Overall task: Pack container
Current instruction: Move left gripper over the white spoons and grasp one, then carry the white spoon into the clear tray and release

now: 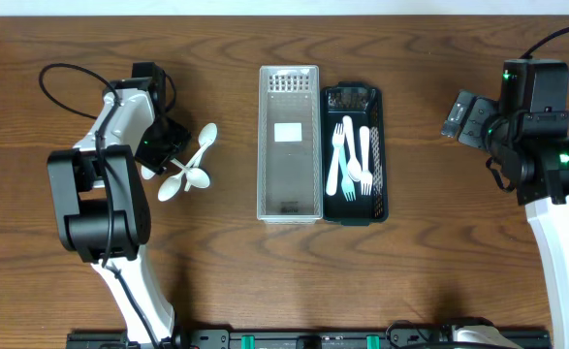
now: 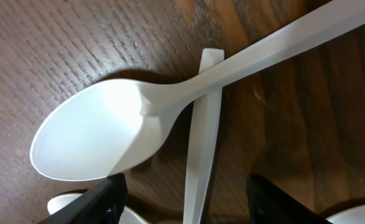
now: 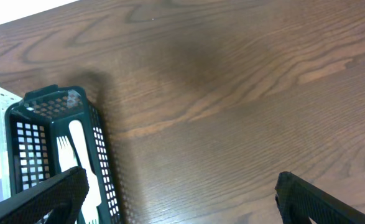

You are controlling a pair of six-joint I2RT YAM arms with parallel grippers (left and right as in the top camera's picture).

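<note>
Several white plastic spoons (image 1: 191, 163) lie in a loose pile on the table at the left. My left gripper (image 1: 160, 147) is low over the pile and open. In the left wrist view its fingers (image 2: 185, 198) straddle a spoon handle (image 2: 202, 143), with another spoon's bowl (image 2: 95, 134) just ahead. An empty white perforated basket (image 1: 289, 78) stands at centre. A dark green basket (image 1: 381, 145) beside it holds white forks (image 1: 350, 160). My right gripper (image 3: 182, 196) is open and empty, above bare table right of the green basket (image 3: 104, 168).
The wooden table (image 1: 439, 242) surrounds the baskets. The left arm's base and cable (image 1: 61, 87) occupy the left side. The right arm's body (image 1: 555, 184) fills the right edge.
</note>
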